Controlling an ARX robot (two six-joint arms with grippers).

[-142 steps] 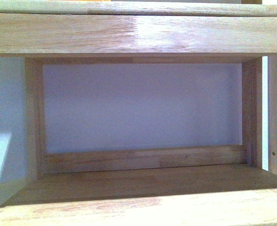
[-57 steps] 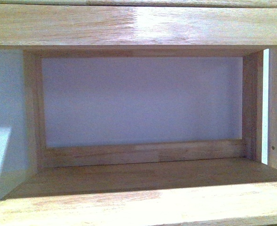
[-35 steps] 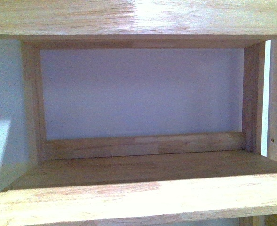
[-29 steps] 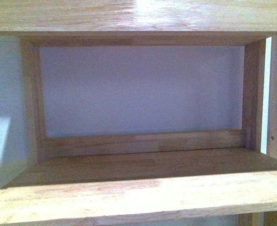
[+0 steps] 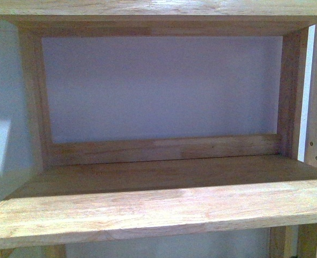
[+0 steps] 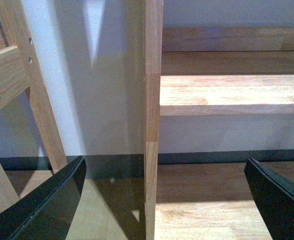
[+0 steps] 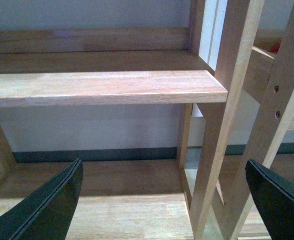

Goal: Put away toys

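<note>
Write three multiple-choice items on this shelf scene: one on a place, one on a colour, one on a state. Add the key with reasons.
1. Where is the low wooden rail in the front view?
A. along the back of the shelf board
B. hanging from the top board
C. across the front edge

2. What colour is the wall behind the shelf?
A. green
B. pale bluish-white
C. black

3. How does the left claw stand?
A. shut on a toy
B. shut, empty
C. open, empty

Key: 1 A, the rail stands where the shelf board meets the wall. 2 B, the wall is pale throughout. 3 C, its dark fingers sit far apart with only wood between.
</note>
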